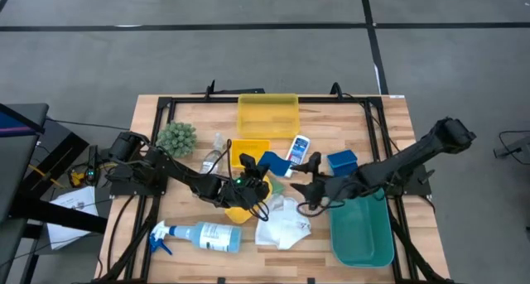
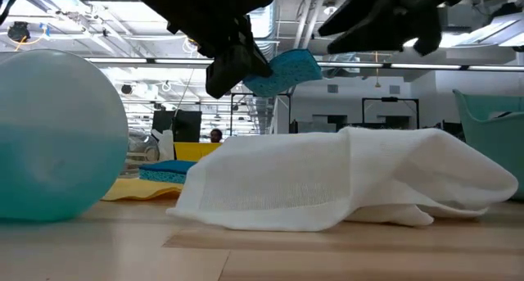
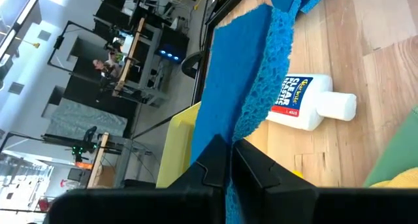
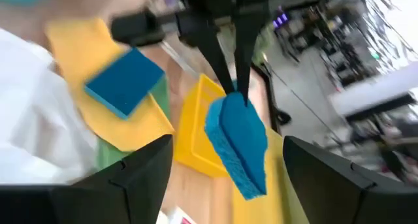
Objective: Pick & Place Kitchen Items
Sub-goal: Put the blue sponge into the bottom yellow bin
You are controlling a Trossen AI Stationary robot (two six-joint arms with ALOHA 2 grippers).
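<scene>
My left gripper (image 1: 252,175) is shut on a blue sponge (image 1: 272,161) above the middle of the table. The sponge also shows in the low view (image 2: 286,72) and the right wrist view (image 4: 238,142). My right gripper (image 1: 305,175) stands open just to the sponge's right, its fingers (image 4: 140,165) apart on either side of it without touching. A second blue sponge (image 4: 124,87) lies flat on a yellow cloth (image 4: 72,48). A third (image 1: 341,161) lies farther right. The small white white-capped bottle (image 1: 298,147) lies on its side. My left gripper pinches one end of the blue sponge (image 3: 230,129) between its two fingers. The fingers come nearly level from the table's left. The sponge juts out beyond the fingertips toward the right, tilted and lifted clear of the table.
A white cloth (image 1: 281,222) lies in a heap near the front, beside a blue-white spray bottle (image 1: 203,237) on its side. A teal bin (image 1: 362,230) stands front right, yellow trays (image 1: 267,114) at the back middle, and a green plant (image 1: 176,137) and a clear spray bottle (image 1: 217,151) at the left.
</scene>
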